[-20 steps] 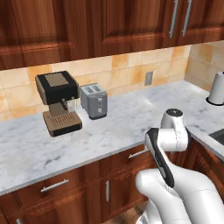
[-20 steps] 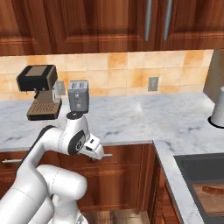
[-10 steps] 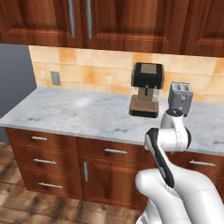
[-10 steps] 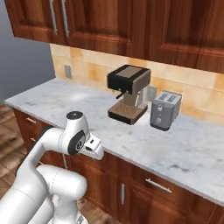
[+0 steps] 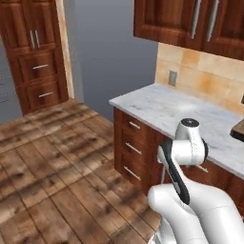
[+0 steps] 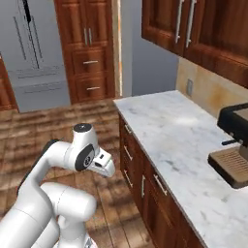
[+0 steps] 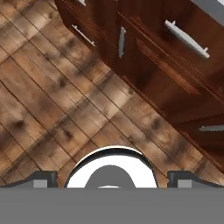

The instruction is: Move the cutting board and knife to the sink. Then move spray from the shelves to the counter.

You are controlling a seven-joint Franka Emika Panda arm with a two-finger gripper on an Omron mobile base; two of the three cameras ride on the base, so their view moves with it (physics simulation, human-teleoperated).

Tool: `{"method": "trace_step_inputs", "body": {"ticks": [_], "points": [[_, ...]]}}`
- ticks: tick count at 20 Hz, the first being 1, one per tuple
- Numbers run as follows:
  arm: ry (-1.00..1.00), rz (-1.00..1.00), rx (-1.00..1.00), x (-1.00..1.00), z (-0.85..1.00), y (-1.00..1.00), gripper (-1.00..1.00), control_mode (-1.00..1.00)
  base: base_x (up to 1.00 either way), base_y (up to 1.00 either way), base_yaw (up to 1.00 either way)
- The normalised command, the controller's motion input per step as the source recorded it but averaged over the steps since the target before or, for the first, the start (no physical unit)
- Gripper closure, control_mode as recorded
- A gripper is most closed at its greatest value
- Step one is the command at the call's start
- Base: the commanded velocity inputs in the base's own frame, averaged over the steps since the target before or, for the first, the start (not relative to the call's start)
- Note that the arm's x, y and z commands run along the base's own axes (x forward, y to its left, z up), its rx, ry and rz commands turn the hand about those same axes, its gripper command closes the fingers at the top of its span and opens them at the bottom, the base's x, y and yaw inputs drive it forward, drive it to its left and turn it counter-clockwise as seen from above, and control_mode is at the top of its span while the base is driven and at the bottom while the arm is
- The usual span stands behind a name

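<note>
Floor (image 5: 57,167): brown wooden planks, open across the near and left part of the room; in the hand view it lies below the arm.
Tall cabinets (image 6: 89,48): dark reddish wood with metal handles, at the far side of the room, just beside a grey fridge front (image 6: 29,53).
Upper cabinets (image 5: 190,24): dark wood with long steel handles, hung above the desk, with a tan tile backsplash (image 5: 205,78) and a wall outlet (image 5: 172,77) beneath.
Desk (image 6: 169,131): white-grey marble worktop on reddish-brown drawers, its end corner nearest the open floor; the stretch by the corner is bare marble.
Drawer fronts (image 7: 175,57): dark wood with steel bar handles, near the hand in the hand view.
Coffee machine (image 6: 235,145): black and brown, standing on the desk at the right edge of the right base view, well apart from the arm.
Jaws (image 7: 112,179): spread wide, holding nothing and touching nothing, tips over the floor boards beside the drawers.
Arm: folded low in front of the drawers, off the desk.
</note>
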Motion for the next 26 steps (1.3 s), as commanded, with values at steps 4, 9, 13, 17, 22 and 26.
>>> {"method": "trace_step_inputs", "body": {"ticks": [4,9,13,17,22,26], "points": [[0.0,0.0,0.0,0.0,0.0,0.0,-1.0,1.0,0.12,0.0,0.98],[0.0,0.0,0.0,0.0,0.0,0.0,-1.0,1.0,0.45,0.0,0.73],[0.0,0.0,0.0,0.0,0.0,0.0,-1.0,1.0,0.72,0.04,0.14],[0.0,0.0,0.0,0.0,0.0,0.0,-1.0,1.0,0.82,0.01,0.05],[0.0,0.0,0.0,0.0,0.0,0.0,-1.0,1.0,0.8,0.0,0.05],[0.0,0.0,0.0,0.0,0.0,0.0,-1.0,1.0,0.73,0.0,0.05]]}}
